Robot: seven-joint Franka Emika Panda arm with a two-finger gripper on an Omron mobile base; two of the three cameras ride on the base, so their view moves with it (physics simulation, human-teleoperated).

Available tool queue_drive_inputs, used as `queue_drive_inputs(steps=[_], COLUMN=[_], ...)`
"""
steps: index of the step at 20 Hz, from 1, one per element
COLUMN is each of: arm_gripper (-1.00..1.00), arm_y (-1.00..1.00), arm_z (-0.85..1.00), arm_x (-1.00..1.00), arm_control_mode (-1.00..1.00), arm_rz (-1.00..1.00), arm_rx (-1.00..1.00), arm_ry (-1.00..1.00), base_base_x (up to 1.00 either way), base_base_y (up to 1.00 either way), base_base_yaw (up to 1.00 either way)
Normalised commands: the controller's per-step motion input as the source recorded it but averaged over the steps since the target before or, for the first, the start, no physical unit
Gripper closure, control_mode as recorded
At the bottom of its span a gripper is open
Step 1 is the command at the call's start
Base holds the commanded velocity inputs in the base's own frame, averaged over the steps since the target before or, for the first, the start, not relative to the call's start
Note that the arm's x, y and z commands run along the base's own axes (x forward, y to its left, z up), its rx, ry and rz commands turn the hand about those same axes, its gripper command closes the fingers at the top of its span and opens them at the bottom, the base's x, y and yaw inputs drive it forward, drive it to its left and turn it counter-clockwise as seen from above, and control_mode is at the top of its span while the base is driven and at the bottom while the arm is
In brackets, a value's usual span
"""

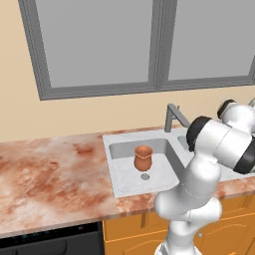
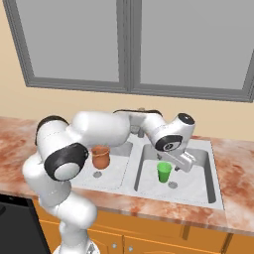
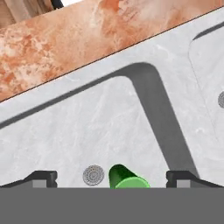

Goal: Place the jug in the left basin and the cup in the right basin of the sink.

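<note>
We see the arm rise from the base, fold at its elbow in front of the sink (image 2: 214, 173) and reach across to the right basin (image 2: 193, 186), the hand angled down over it. The gripper (image 3: 111, 177) hangs with its jaws spread wide, one dark fingertip (image 3: 43, 177) on each side of the cup (image 2: 164, 171) and clear of it, so they grip nothing. We count one cup, bright green, standing upright on the floor of the right basin, just beside its round drain (image 3: 93, 175). We count one jug (image 1: 143, 158), terracotta brown, upright in the left basin (image 1: 124, 174), close to that basin's own drain. Two basins sit side by side in the one sink, two drains in all, and one angular faucet (image 1: 174, 117) stands behind the sink at the divider
</note>
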Motion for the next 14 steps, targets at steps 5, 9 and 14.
queue_drive_inputs(steps=[5, 9, 14], arm_gripper=[-1.00, -1.00, -1.00], arm_y=[0.71, 0.72, 0.51], arm_z=[0.24, 0.26, 0.29], arm_x=[-0.55, -0.40, -0.48], arm_control_mode=[-1.00, -1.00, -1.00], arm_rz=[0.29, 0.32, 0.29], arm_rx=[-0.06, -0.03, -0.02], arm_ry=[0.00, 0.00, 0.00], base_base_x=[0.00, 0.00, 0.00], base_base_y=[0.00, 0.00, 0.00], base_base_yaw=[0.00, 0.00, 0.00])
